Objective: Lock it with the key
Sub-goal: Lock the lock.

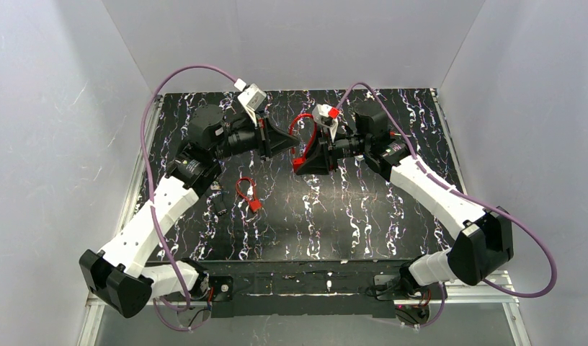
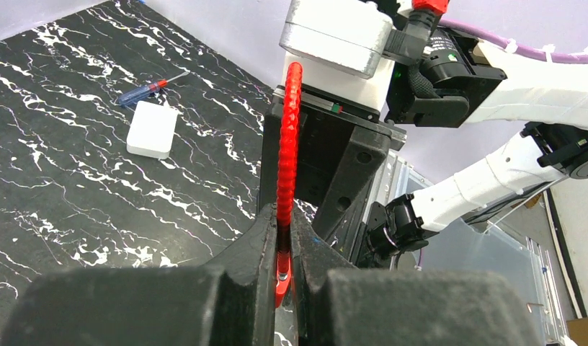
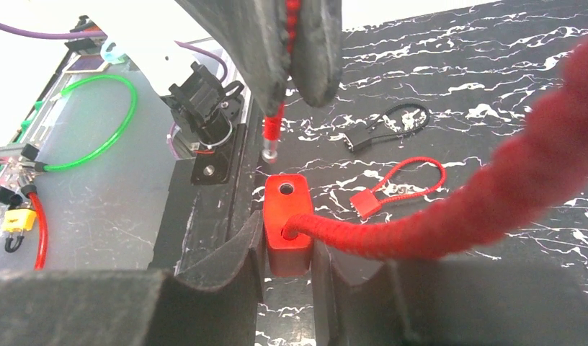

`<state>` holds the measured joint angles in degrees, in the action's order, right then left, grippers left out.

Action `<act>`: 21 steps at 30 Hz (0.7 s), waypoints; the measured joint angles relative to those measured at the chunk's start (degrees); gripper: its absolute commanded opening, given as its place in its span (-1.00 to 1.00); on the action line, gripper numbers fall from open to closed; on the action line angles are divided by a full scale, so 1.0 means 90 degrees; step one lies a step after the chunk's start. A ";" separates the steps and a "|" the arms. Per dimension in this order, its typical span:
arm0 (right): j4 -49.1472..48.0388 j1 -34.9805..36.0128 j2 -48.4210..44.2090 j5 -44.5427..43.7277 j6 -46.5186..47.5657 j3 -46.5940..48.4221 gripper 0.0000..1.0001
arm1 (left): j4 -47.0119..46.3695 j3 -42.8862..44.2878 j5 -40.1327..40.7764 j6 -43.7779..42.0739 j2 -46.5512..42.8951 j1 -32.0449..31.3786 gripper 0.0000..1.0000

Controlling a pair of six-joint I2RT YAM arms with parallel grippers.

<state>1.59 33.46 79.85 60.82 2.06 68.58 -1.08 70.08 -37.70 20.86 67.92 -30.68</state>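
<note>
The right gripper (image 3: pixel 286 249) clamps a smooth red rectangular plastic lock block (image 3: pixel 284 209), hole upward, while the left gripper (image 2: pixel 280 234) pinches its ribbed red cable end (image 2: pixel 289 137) — metal-tipped, long axis aimed at that hole.

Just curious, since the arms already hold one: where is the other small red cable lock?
In the top view the small red cable lock lies loose on the black marbled table, left of centre, beside a black cable lock.

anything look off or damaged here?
Nothing damaged or spilled. The red lock body, clamped in the right gripper, has its top hole empty: the red cable, pinched by the left gripper, hangs with its metal tip just above, seemingly slightly off-line. A spare red lock and a black lock lie loose on the table.
</note>
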 measured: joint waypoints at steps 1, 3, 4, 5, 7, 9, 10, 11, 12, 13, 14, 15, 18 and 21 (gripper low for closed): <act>-0.0025 0.0001 0.0000 0.0017 -0.0039 0.0000 -0.97 | -0.0012 -0.0001 0.0021 0.0000 0.0012 -0.0006 -1.00; -0.0055 0.0000 0.0000 0.0050 -0.0078 0.0000 -0.97 | -0.0026 -0.0011 0.0051 -0.0003 0.0014 -0.0019 -1.00; -0.0059 0.0002 0.0000 0.0067 -0.0098 0.0000 -0.97 | -0.0031 -0.0016 0.0057 -0.0005 0.0012 -0.0022 -1.00; -0.0062 0.0002 0.0000 0.0082 -0.0113 0.0000 -0.97 | -0.0040 -0.0023 0.0069 -0.0007 0.0012 -0.0023 -1.00; -0.0063 0.0002 0.0000 0.0100 -0.0141 0.0000 -0.97 | -0.0051 -0.0055 0.0087 -0.0007 0.0014 -0.0021 -1.00; -0.0066 0.0007 0.0000 0.0108 -0.0161 0.0000 -0.97 | -0.0072 -0.0125 0.0100 -0.0015 0.0011 -0.0023 -1.00; -0.0066 0.0007 0.0000 0.0115 -0.0166 0.0000 -0.97 | -0.0068 -0.0165 0.0110 -0.0026 0.0007 -0.0023 -1.00; -0.0065 0.0007 0.0000 0.0122 -0.0169 0.0000 -0.97 | -0.0064 -0.0217 0.0134 -0.0035 0.0007 -0.0023 -1.00; -0.0054 0.0007 0.0000 0.0127 -0.0166 0.0000 -0.97 | -0.0056 -0.0252 0.0149 -0.0039 0.0007 -0.0023 -1.00; -0.0016 0.0007 0.0000 0.0131 -0.0161 0.0000 -0.97 | -0.0070 -0.0292 0.0179 -0.0043 0.0005 -0.0023 -1.00; 0.0019 0.0010 0.0000 0.0135 -0.0157 0.0000 -0.97 | -0.0079 -0.0330 0.0208 -0.0049 -0.0005 -0.0023 -1.00; 0.0067 0.0012 0.0000 0.0142 -0.0150 0.0000 -0.97 | -0.0088 -0.0365 0.0233 -0.0053 -0.0018 -0.0024 -1.00; 0.0136 0.0021 0.0000 0.0151 -0.0113 0.0019 -0.97 | -0.0096 -0.0485 0.0249 -0.0058 -0.0059 -0.0042 -1.00; 0.0133 0.0027 0.0000 0.0185 -0.0092 0.0072 -0.97 | -0.0060 -0.0607 0.0269 -0.0058 -0.0059 -0.0104 -1.00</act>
<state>2.79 33.70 79.85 62.48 1.23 69.23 -1.62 64.62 -35.28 20.34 67.40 -31.62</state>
